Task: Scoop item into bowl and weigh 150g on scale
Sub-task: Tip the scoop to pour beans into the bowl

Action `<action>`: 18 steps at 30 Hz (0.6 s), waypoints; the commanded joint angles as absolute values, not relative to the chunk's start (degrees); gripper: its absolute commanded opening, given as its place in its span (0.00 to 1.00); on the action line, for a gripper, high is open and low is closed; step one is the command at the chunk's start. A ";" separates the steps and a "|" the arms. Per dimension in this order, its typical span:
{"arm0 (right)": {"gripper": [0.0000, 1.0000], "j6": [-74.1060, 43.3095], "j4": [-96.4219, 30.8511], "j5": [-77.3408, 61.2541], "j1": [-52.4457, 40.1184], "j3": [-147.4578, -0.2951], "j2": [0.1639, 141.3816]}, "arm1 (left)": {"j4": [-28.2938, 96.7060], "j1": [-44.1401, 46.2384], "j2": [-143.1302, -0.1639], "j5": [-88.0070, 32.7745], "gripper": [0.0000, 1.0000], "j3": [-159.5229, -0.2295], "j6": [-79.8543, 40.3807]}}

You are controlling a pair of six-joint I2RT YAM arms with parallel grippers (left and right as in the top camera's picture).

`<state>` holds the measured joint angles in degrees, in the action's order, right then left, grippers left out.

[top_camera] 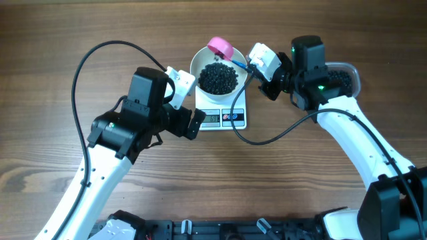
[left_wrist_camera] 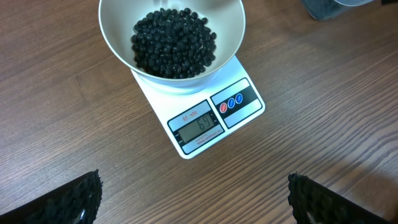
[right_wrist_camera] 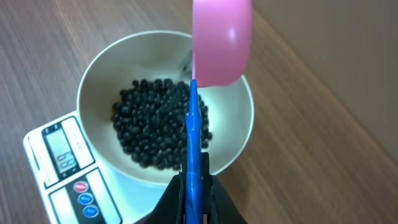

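Wood table point(top_camera: 67, 40) | bowl point(top_camera: 197, 63) of beads point(top_camera: 219, 78) on scale point(top_camera: 237, 119), upper centre | right gripper point(right_wrist_camera: 194, 182) clamped on scoop point(right_wrist_camera: 221, 43) handle; left gripper point(left_wrist_camera: 196, 208) wide, empty | tip your scoop slowly over bowl centre, watch display point(left_wrist_camera: 200, 127)

Right pincer point(top_camera: 251, 65) clamped on the blue handle of the pink scoop point(top_camera: 220, 47). The scoop head juts beyond its tips, over the bowl's point(top_camera: 195, 65) far rim. Bowl sits on the scale point(top_camera: 239, 107), between the two pincers. Beads point(top_camera: 219, 78) heaped inside it. Left pincer point(top_camera: 192, 110) just beside the scale's display end. Display readable. Behind the right pincer: tub point(top_camera: 353, 77) of dark beads, partly under the arm. Wooden table point(top_camera: 53, 40).
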<state>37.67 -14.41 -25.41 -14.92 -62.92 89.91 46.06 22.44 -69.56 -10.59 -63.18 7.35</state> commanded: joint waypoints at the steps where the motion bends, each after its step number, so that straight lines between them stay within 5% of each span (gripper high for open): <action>1: 0.04 38.85 -14.09 -25.26 -16.34 -63.07 89.82 | 45.93 22.65 -69.78 -11.51 1.00 -64.40 7.05; 18: 0.04 38.63 -13.96 -22.59 -16.86 -63.05 89.80 | 45.93 22.65 -69.78 -11.51 1.00 -64.40 7.05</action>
